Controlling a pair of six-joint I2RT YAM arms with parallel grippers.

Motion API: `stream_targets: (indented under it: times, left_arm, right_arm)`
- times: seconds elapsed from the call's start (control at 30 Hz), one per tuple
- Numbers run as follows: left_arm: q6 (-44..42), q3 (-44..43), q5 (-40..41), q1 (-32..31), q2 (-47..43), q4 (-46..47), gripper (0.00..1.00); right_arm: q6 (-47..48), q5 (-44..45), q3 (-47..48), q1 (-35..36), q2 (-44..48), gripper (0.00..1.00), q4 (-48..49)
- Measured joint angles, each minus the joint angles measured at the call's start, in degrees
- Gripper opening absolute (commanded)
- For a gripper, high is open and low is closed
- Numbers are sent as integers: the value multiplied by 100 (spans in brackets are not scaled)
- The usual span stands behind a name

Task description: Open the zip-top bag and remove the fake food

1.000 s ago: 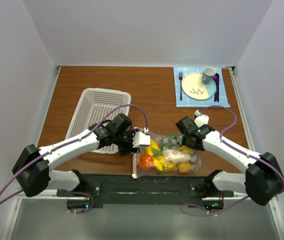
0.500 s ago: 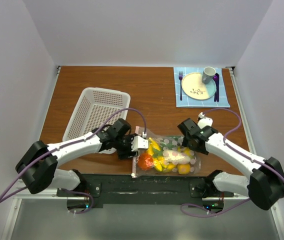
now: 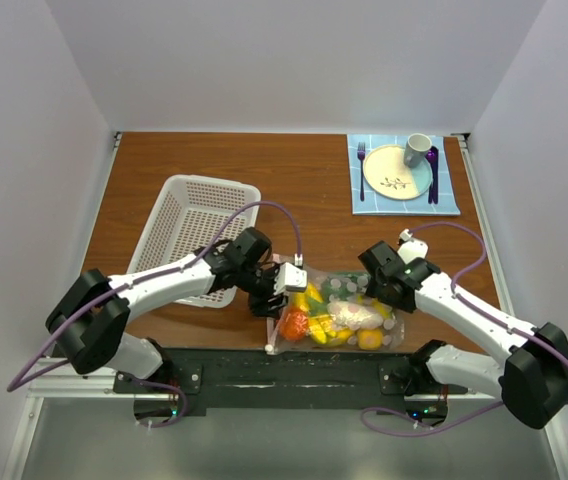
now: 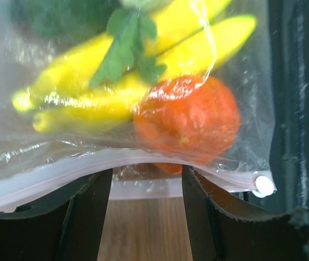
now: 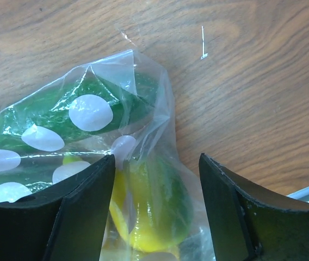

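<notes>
Bag [image 3: 339, 292] with food [image 3: 292, 323] flat on table [image 3: 304, 190], just right of basket [image 3: 194, 235]. Left tool [image 4: 146, 175] released, zip edge across gap, basket side; right tool [image 5: 157, 163] released, straddling bag's far corner

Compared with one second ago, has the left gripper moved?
Yes. In the top view the left gripper has shifted slightly to the right, away from the white basket and toward the zip-top bag.

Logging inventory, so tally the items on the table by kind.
White perforated plastic basket: 1
Clear plastic zip-top bag, filled: 1
Blue placemat: 1
Pale yellow round plate: 1
Grey cup: 1
Purple utensils: 3
Total: 8
</notes>
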State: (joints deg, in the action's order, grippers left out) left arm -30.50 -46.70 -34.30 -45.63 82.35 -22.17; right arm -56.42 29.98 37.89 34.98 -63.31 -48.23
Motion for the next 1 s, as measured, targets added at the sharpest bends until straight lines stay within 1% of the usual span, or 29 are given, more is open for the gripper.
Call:
stream_targets:
  times: [0.2, 0.33, 0.5, 0.63, 0.77, 0.87, 1.0]
  left_arm:
    - [98, -437, -549, -212, 92, -293, 66]
    - [94, -592, -964, -313, 92, -459, 74]
    - [-17, -566, -1196, -315, 101, -636, 75]
    - [-284, -446, -1121, -269, 142, -841, 74]
    - [-595, -310, -870, 79, 122, -1008, 73]
    - [-719, -72, -540, 256, 50, -841, 71]
    - [-767, 57, -315, 260, 188, -553, 68]
  right_arm:
    - [-2, -120, 7, 4, 59, 67, 26]
    - [0, -133, 42, 17, 195, 66, 9]
    - [-11, -199, 46, 28, 269, 66, 0]
    - [-42, -234, 46, 66, 291, 66, -68]
    - [-81, -243, 44, 76, 535, 65, -258]
    - [-136, -256, 44, 87, 778, 64, -444]
    - [-232, -319, 46, 146, 1071, 64, -767]
